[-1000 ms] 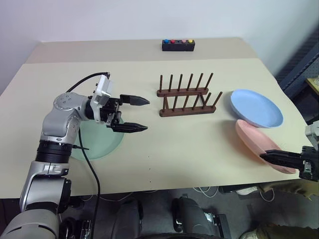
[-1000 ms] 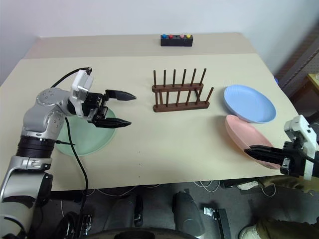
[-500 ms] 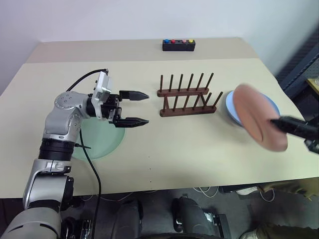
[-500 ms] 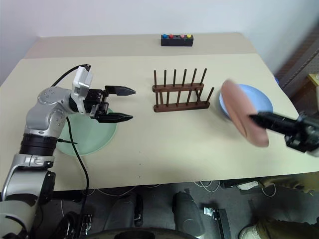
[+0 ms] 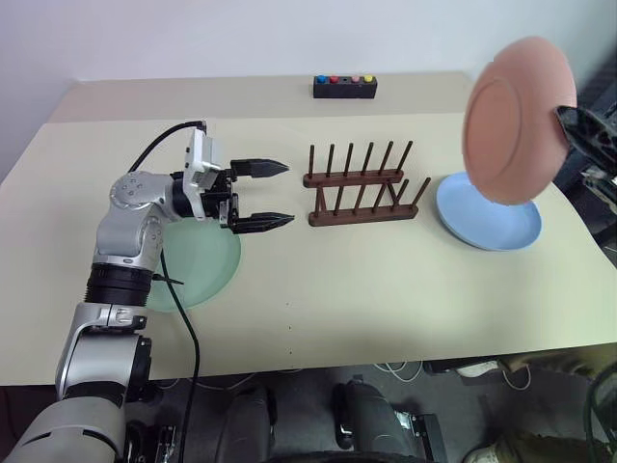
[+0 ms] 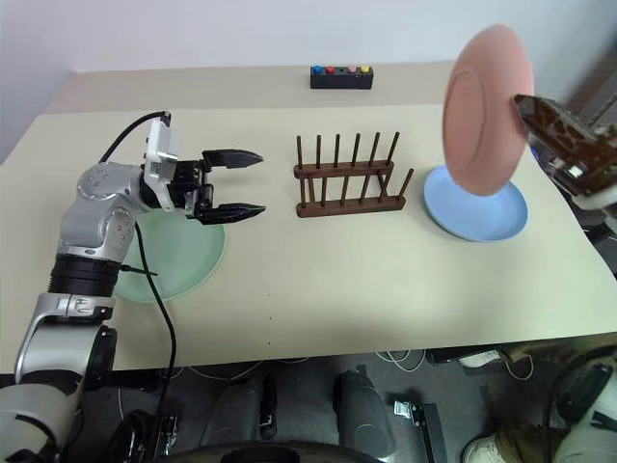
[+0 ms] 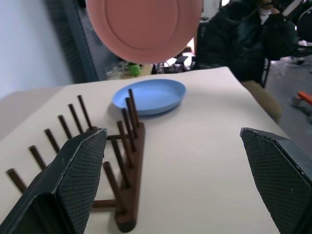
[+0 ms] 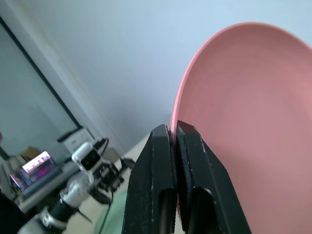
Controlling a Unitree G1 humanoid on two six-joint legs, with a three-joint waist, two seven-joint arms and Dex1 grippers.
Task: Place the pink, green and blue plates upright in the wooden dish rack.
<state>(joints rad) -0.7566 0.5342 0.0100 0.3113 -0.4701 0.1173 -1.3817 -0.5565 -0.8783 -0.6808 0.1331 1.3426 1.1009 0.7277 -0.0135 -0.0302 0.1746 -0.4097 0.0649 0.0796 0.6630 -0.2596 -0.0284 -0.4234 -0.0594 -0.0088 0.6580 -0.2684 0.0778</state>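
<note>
Pink plate (image 5: 514, 118), raised in the air above the right side of the table (image 5: 366, 280), is held on edge by the right gripper (image 8: 173, 141), whose two black fingers are pinched almost together on the plate's rim; its convex underside, with a faint foot ring, turns toward the wooden dish rack (image 5: 364, 185). The plate is a matte salmon pink, round and shallow, and hangs over the blue plate (image 5: 487, 212), clear of it. The blue plate lies flat on the table just to the right of the rack. The rack stands near the middle of the table, dark brown, with two parallel base rails each bearing a row of thin upright pegs; no plate stands in it. The left gripper (image 5: 275, 195) hovers to the left of the rack, pointing level toward it, its jaws spread wide and holding nothing. Below and behind that gripper the green plate (image 5: 198, 270) lies flat on the table's left side, partly hidden by the left arm. A small black box with coloured buttons (image 5: 344, 88) sits at the far edge of the table. In the left wrist view a person in dark clothing (image 7: 243, 36) sits beyond the table.
</note>
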